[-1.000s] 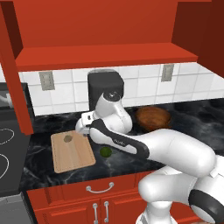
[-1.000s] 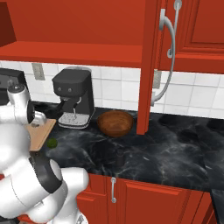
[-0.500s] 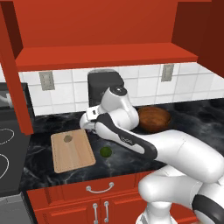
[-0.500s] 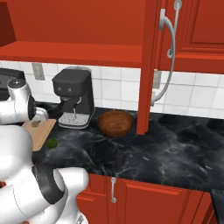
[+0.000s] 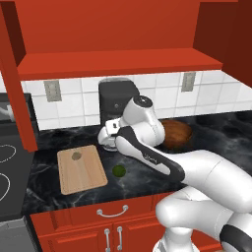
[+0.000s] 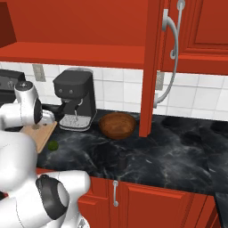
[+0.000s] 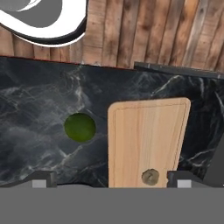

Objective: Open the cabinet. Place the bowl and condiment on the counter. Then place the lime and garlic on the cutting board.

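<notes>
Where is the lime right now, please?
In the left base view the lime lies on the counter, just right of the cutting board, apart from its edge.

Arm and open claw (image 7: 109, 183) now higher and farther right, off the cutting board (image 5: 81, 170).

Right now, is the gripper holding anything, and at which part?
Nothing is held. The gripper is open above the cutting board; the garlic lies there free.
</notes>
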You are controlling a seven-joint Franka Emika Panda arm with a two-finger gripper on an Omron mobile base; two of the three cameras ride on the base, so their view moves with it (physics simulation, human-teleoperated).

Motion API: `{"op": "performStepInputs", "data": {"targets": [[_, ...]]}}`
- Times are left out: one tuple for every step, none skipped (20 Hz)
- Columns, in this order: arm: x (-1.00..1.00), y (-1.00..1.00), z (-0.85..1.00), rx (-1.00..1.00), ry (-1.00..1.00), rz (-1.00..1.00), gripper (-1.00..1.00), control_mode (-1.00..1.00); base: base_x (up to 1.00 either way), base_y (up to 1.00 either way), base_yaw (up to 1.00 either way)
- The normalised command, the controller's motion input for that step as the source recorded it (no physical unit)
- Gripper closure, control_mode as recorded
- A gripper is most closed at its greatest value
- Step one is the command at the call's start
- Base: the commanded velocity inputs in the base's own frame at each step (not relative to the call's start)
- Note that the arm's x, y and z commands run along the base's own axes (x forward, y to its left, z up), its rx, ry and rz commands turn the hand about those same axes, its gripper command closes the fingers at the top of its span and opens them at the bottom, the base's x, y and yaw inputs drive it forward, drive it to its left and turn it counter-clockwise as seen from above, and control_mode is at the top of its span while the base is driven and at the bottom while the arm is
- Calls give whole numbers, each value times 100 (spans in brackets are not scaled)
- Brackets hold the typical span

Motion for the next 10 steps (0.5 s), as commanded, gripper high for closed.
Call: {"op": "performStepInputs", "data": {"targets": [[0,-20,0,0,0,7,-100,-100,0,0,0],[0,-14,0,0,0,8,-100,-100,0,0,0],[0,-13,0,0,0,7,-100,-100,0,0,0],[0,-13,0,0,0,9,-100,-100,0,0,0],[0,-14,0,0,0,10,-100,-100,0,0,0],[-4,-16,0,0,0,15,-100,-100,0,0,0],[-3,-11,0,0,0,18,-100,-100,0,0,0],[0,-6,0,0,0,19,-100,-100,0,0,0],[0,-1,0,0,0,20,-100,-100,0,0,0],[0,0,0,-2,0,19,-100,-100,0,0,0]]}}
